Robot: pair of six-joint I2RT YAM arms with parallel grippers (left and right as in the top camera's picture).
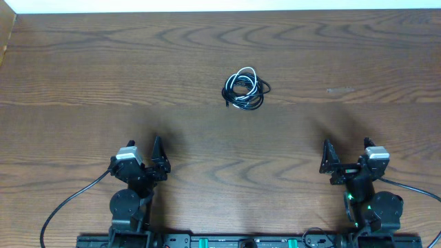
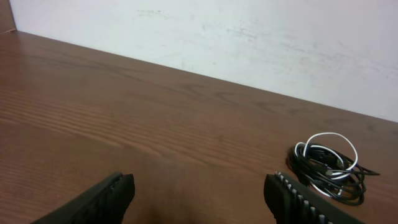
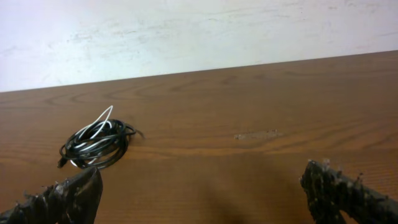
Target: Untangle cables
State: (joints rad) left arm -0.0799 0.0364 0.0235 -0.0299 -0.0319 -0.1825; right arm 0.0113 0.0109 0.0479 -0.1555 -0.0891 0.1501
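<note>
The cables (image 1: 245,89) sit coiled in one small bundle (a whitish strand looping through the black) on the wooden table (image 1: 103,69), mid-width and nearer its far edge, white wall (image 2: 249,37) beyond, while the left gripper (image 2: 199,190) and right gripper (image 3: 202,186) hang by the near edge, jaws spread wide, holding nothing.

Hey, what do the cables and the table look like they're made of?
The cables: probably plastic- or rubber-sheathed cord, mostly black with one white strand, slightly glossy, bending in loose loops. The table: wood or wood-look laminate, brown with clear grain lines, low sheen; I cannot tell which.
</note>
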